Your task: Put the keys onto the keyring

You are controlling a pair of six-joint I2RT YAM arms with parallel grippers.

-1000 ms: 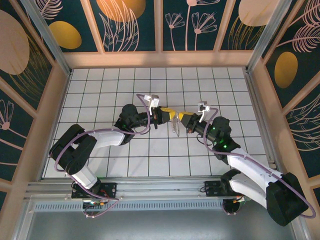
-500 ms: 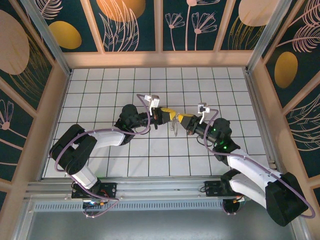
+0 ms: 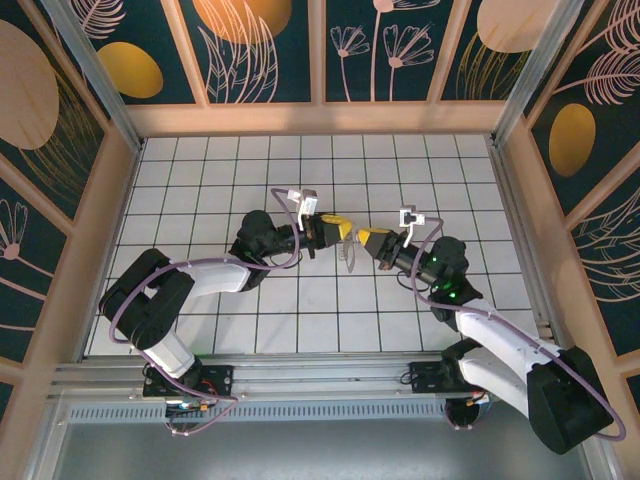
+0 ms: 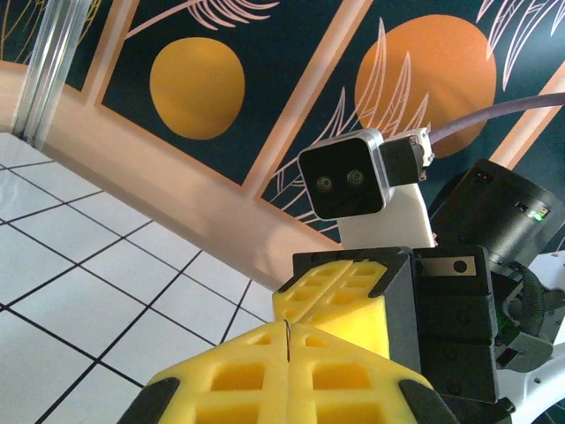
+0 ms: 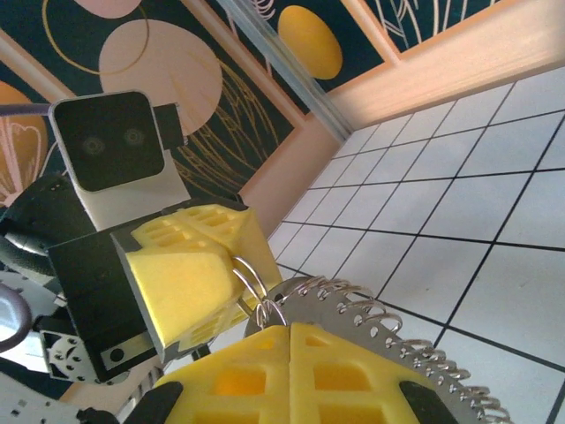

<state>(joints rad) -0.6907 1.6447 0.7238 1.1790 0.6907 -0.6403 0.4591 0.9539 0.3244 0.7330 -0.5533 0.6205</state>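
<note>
**Item: keyring threading, mid-air hold**

- **Left tool** [image 3: 341, 229]: clenched. Its yellow pads meet flush, with a thin wire caught in the seam. From the right wrist view this reads as a small wire loop [image 5: 250, 281] nipped at the pad tips.
- **Right tool** [image 3: 371, 238]: clenched. The metal band hangs from the wire at the left tool's tips, passes behind the right tool's pads and curves away to the right, with a row of small coils fringing its outer edge.
- **Position of keyring:** lifted off the bench, between the two tools, which face each other nearly tip to tip over the middle of the tiles.
- **Keys:** a pale scrap [image 3: 350, 258] hangs just near of the meeting point. It is too small to say whether it is a key.
- **Step in hand (judged):** the threading itself. One tool holds the small loop with the ring hanging from it, while the other is close beside it.
- **Next move calls for (judged):** a fine, slow feed of the loop along the ring's wire, with alignment kept and neither grip slackened. A slip would drop the lot onto the tiles.
- **Surface:** bench [image 3: 200, 180] of white square tiles with dark grout, and a metal rail [image 3: 300, 372] along the near edge.
- **Room:** dark teal wall panels [image 3: 260, 50] with orange discs and pale leaf drawings, framed in light wood on the left, far and right sides.
</note>
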